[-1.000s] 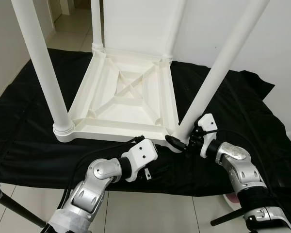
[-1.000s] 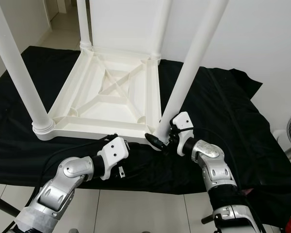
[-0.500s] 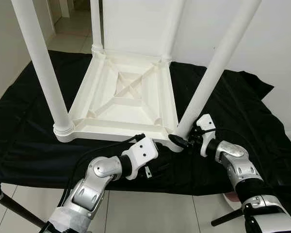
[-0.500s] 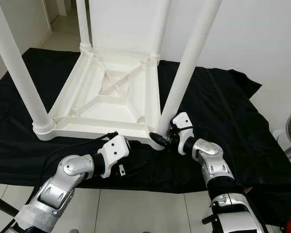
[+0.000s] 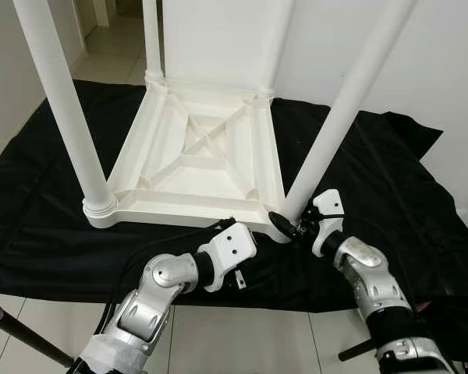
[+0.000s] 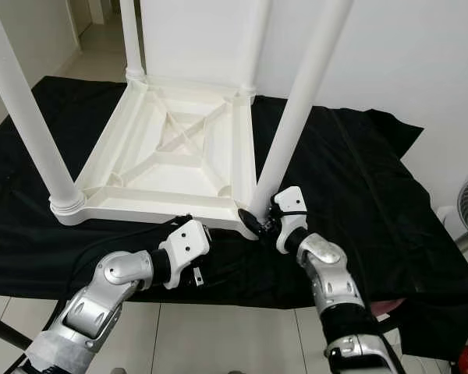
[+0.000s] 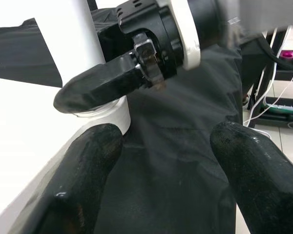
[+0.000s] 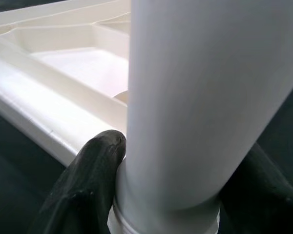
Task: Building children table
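A black cloth (image 5: pixel 54 210) is spread across a table top, and an upturned white plastic children's table (image 5: pixel 199 156) is laid on it, underside up, with its cross-braced frame exposed. All positions below are given relative to this table. Four white round legs are seen rising from its corners: the near-left leg (image 5: pixel 62 109), the near-right leg (image 5: pixel 343 117), and two far legs at the rear corners, of which the far-left leg (image 5: pixel 152 39) is the clearer. The near-right leg is seated in its corner socket, and the near-left leg is seated in a ringed collar.

The right gripper (image 5: pixel 287 224) is placed at the base of the near-right leg, at the table's near-right corner. In the right wrist view its two black fingers (image 8: pixel 83 190) are seen clamped on either side of that leg, just above the collar.

The left gripper (image 7: pixel 161 170) is held low in front of the table's near edge, just beside the same corner. Its fingers (image 7: pixel 83 185) are spread apart over the black cloth, with nothing between them, and the nearer one is close against the table's rim.
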Available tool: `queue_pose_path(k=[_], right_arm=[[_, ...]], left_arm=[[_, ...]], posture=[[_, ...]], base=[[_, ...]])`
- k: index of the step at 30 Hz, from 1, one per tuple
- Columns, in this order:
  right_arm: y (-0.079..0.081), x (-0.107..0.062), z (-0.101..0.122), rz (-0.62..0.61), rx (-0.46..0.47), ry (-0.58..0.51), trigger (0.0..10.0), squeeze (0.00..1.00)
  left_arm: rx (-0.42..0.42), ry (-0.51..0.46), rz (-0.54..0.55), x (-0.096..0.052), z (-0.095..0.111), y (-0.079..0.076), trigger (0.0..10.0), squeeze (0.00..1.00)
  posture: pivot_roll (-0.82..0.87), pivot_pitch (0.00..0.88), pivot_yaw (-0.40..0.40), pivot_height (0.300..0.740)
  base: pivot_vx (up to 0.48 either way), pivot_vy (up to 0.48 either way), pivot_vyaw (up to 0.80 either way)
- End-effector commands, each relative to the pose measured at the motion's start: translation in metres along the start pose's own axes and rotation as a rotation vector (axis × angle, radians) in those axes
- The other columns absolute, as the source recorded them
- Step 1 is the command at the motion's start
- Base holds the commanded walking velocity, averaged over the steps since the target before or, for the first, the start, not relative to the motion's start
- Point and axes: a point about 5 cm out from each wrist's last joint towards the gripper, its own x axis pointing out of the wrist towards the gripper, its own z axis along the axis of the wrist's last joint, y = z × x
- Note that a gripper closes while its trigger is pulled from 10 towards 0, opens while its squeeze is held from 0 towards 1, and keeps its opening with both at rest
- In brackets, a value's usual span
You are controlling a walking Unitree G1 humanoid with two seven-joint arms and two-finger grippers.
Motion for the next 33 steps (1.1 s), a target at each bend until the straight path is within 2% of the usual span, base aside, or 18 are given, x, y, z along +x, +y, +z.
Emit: queue_pose_path(k=[1,5,8,12,15,20,21,27,30,31,33], right_arm=[[-0.003,0.000,0.009,-0.074,-0.002,-0.028,10.0,0.00],[0.003,-0.002,0.004,-0.242,0.052,-0.006,10.0,0.00],[0.016,0.000,0.006,-0.346,0.087,-0.032,10.0,0.00],[0.024,0.005,0.009,-0.377,0.095,-0.037,10.0,0.00],[0.043,0.008,0.019,-0.361,0.117,-0.074,10.0,0.00],[0.042,0.005,0.021,-0.363,0.102,-0.056,10.0,0.00],[0.038,0.004,0.021,-0.353,0.102,-0.049,10.0,1.00],[0.032,0.002,0.024,-0.302,0.079,-0.058,10.0,1.00],[0.025,-0.002,0.024,-0.177,0.046,-0.050,10.0,1.00],[0.023,-0.004,0.023,-0.126,0.027,-0.042,10.0,0.00],[0.020,-0.005,0.021,-0.079,0.012,-0.037,10.0,0.00]], left_arm=[[-0.006,-0.008,0.043,0.003,0.001,0.000,10.0,0.00],[-0.004,-0.009,0.040,0.003,0.002,0.000,10.0,0.00],[-0.002,-0.009,0.040,0.003,0.002,0.000,10.0,0.00],[-0.001,-0.007,0.043,0.002,0.002,0.001,10.0,0.00],[-0.006,-0.007,0.056,0.001,0.001,0.001,10.0,0.00],[-0.010,-0.007,0.056,0.001,0.001,0.000,10.0,0.00],[-0.008,-0.007,0.057,0.002,0.001,0.001,10.0,0.00],[-0.007,-0.009,0.062,0.003,0.002,0.004,10.0,0.00],[-0.005,-0.010,0.063,0.003,0.002,0.004,10.0,0.00],[-0.005,-0.010,0.064,0.003,0.002,0.004,10.0,0.00],[-0.004,-0.010,0.065,0.003,0.002,0.004,10.0,0.00]], posture=[[-0.03,0.004,-0.097,0.740],[-0.03,0.001,-0.103,0.740],[-0.03,0.003,-0.105,0.740],[-0.02,0.007,-0.114,0.740],[-0.02,0.012,-0.114,0.740],[-0.02,0.016,-0.115,0.740],[-0.03,0.018,-0.114,0.740],[-0.03,0.019,-0.114,0.740],[-0.03,0.016,-0.114,0.740],[-0.03,0.015,-0.115,0.740],[-0.03,0.013,-0.115,0.740]], base=[[0.000,0.000,0.00],[0.000,0.000,0.00],[0.000,0.000,0.00],[0.000,0.000,0.00],[0.000,0.000,0.00],[0.000,0.000,0.00],[0.000,0.000,0.00],[0.000,0.000,0.00],[0.000,0.000,0.00],[0.000,0.000,0.00],[0.000,0.000,0.00]])
